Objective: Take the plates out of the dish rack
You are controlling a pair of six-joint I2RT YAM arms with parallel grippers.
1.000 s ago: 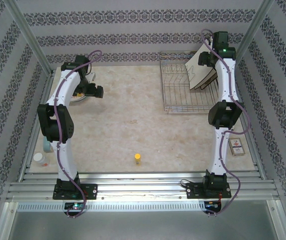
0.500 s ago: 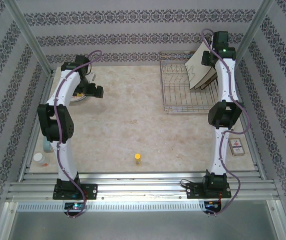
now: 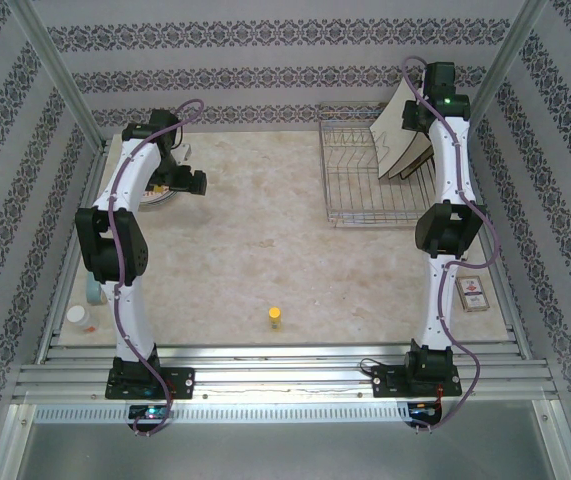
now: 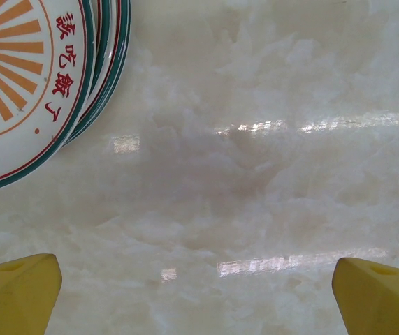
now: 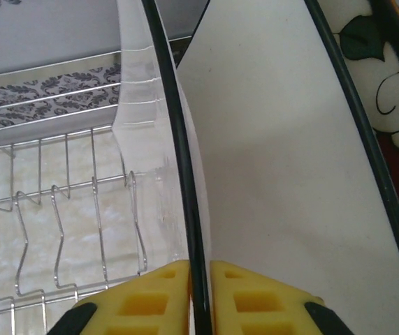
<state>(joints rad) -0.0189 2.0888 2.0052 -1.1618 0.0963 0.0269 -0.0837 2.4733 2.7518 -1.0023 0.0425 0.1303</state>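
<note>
- Plates are the job: the right gripper (image 5: 200, 296) is pinching the dark rim of a square plate (image 5: 182, 160), its yellow fingers (image 5: 150, 303) drawn narrow onto the thin edge.
- That plate is standing on edge, leaning among the tines at the far right of the dish rack (image 5: 59, 209). Taking it by the upper rim is probably giving the arm a clean lift straight out of the wires.
- Another square plate (image 5: 395, 105), showing a leaf motif, is leaning close beside it, so the lift is likely calling for care not to drag this neighbour along.
- Across the table (image 3: 255, 240), the left gripper (image 4: 198, 296) is hovering low with its jaws spread wide, holding nothing.
- Round plates (image 4: 17, 84) are lying flat in a stack just beside that gripper, well apart from the rack. They are seemingly unloaded already, with the square ones awaiting their turn.
</note>
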